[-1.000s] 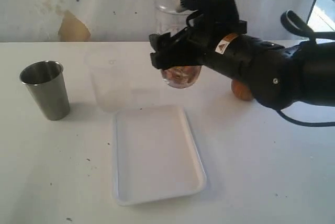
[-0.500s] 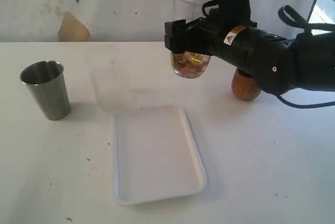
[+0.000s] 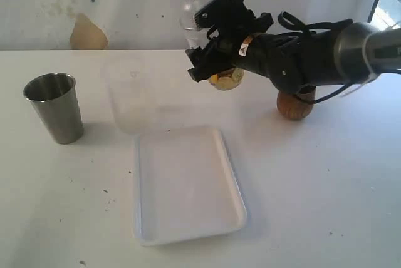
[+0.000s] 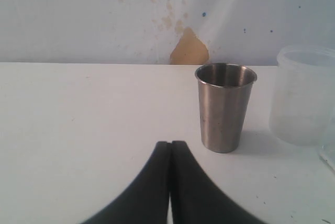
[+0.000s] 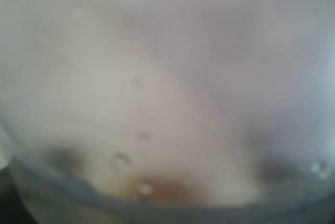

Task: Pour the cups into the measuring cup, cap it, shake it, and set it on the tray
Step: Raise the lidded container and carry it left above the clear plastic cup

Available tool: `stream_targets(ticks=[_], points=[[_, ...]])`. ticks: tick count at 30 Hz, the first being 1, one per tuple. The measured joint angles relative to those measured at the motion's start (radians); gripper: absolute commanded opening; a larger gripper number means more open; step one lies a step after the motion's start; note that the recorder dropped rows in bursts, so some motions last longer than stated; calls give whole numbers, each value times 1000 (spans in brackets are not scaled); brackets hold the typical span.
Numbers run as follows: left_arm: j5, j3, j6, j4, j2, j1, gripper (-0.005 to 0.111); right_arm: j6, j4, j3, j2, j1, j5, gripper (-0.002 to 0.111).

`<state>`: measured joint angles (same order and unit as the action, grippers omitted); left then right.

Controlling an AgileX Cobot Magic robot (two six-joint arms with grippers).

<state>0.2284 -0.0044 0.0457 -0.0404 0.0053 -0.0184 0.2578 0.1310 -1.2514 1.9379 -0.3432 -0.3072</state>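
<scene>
In the exterior view, the tall clear plastic measuring cup (image 3: 227, 80) hangs in the air above the far side of the white counter (image 3: 326, 205), tilted so that its upper end leans toward the left. Orange and yellow pieces sit at its lower end, and a rounded clear top seems to close the upper end. The right tool (image 3: 210, 61) clamps it around the middle with the jaws set wide on its wall. The right arm reaches in from the right, stretched low and almost level over the brown rounded wooden cup (image 3: 294, 106). The tapered brushed-steel tumbler (image 3: 55, 106) stands upright far to the left, near a cloudy translucent container (image 3: 131, 96). The flat white rectangular tray (image 3: 188, 186) lies nearer the camera and carries nothing. Pouring and capping therefore look done, the shaking is probably the step in hand, and setting the measuring cup on the tray is left. In the left wrist view, the left tool (image 4: 170, 182) is pressed fully together and holds nothing. It sits well above the counter and faces the steel tumbler and the cloudy container beside it. The right wrist view is a blur of clear plastic wall pressed close to the lens, with a brownish smear low down. The right tool itself cannot be made out there.
</scene>
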Motion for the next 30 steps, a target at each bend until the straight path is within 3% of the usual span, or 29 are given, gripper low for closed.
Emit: stream_targets(ticks=[20, 30], points=[[0, 0, 0, 0, 0, 0, 0, 272, 2, -205, 126, 0, 0, 0], [0, 0, 0, 0, 0, 0, 0, 386, 11, -214, 162, 0, 4, 0]])
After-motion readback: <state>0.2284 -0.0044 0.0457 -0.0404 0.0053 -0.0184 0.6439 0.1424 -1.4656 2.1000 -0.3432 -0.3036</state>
